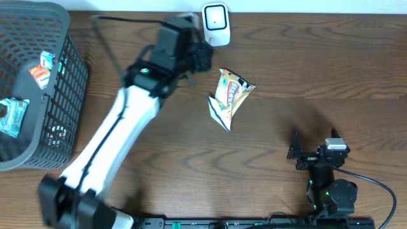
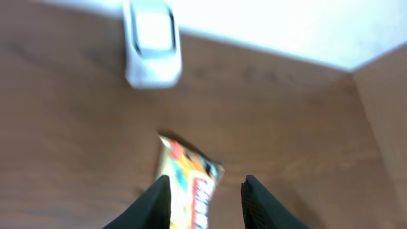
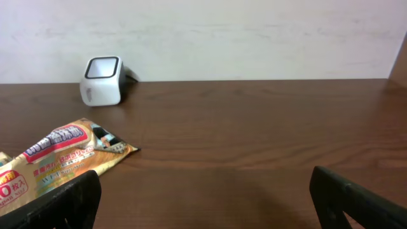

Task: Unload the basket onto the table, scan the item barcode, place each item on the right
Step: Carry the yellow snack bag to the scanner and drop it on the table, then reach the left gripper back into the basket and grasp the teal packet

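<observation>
Bench [image 1: 331, 76]: dark brown wood-grain top, smooth, with a pale wall along its back edge. Left arm [image 1: 121, 127]: white tubular links with black joints, running on a diagonal from the front-left corner toward the middle of the back edge. Its left gripper [image 2: 206, 184], two black tapered fingers, stands parted with nothing between them, over the bench beside the scanner and apart from the packet. Basket [image 1: 70, 95]: dark grey plastic mesh with an open grid wall and rounded rim, at the left edge toward the back corner. It holds a teal packet [image 1: 13, 114] and a small item with an orange-and-white label [image 1: 41, 70]; the print on both is too small to read. Right arm [image 1: 331, 191]: black, compact, folded near the front edge toward the right corner. Its right gripper [image 3: 203, 197], two black flat fingers, is spread wide and holds nothing. Snack packet [image 1: 230, 94]: glossy crinkled foil pouch in yellow, orange and white, flat-sealed ends, lying flat on the bench between centre and back edge, just in front of the scanner and to the right of the left gripper. It bears red lettering in East Asian characters, not fully legible. Barcode scanner [image 1: 215, 24]: white plastic, rounded-square body with a dark-rimmed pale window, standing at the back edge; no writing is discernible.
</observation>
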`<state>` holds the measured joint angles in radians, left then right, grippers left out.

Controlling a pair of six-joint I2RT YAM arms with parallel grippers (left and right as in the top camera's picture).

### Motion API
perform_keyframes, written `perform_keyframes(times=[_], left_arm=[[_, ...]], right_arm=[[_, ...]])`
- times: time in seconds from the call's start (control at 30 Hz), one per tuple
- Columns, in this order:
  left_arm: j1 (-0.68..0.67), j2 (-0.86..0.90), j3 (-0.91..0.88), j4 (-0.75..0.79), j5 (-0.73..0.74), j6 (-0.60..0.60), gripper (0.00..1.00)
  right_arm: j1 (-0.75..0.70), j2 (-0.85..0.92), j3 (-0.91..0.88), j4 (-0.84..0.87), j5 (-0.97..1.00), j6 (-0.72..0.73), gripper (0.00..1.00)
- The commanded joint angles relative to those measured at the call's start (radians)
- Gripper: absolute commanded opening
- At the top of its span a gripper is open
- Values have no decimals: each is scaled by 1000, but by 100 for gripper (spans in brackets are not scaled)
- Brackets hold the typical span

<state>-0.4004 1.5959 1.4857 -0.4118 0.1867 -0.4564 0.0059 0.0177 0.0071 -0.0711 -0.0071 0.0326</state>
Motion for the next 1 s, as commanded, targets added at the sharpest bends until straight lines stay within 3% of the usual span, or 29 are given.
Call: perform_keyframes(times=[0.0,0.03,0.13,0.23,0.4,0.5,0.63,0.8,0.97], left_arm=[[100,-129,29,8,-217,140,40],[136,-165,29,14,-290,142,48],[269,-264,29,36,-455,142,56],[406,-313,29,35,-530,142,65],[627,-299,24,24,-610,216,66],[765,-240,24,3,-610,324,66],[898,-122,23,-119,-610,570,66],[975,-3,23,-203,-610,590,66],[1000,104,23,-213,-607,692,66]], right_arm=[[0,-3,-2,-5,1,-15,99],[0,-3,-2,-5,1,-15,99],[0,-3,-2,-5,1,-15,99],[0,-3,-2,-4,1,-15,99],[0,-3,-2,-4,1,-15,99],[0,-3,-2,-5,1,-15,99],[0,-3,-2,-5,1,-15,99],[0,-3,-2,-4,1,-15,99],[0,-3,-2,-5,1,-15,99]])
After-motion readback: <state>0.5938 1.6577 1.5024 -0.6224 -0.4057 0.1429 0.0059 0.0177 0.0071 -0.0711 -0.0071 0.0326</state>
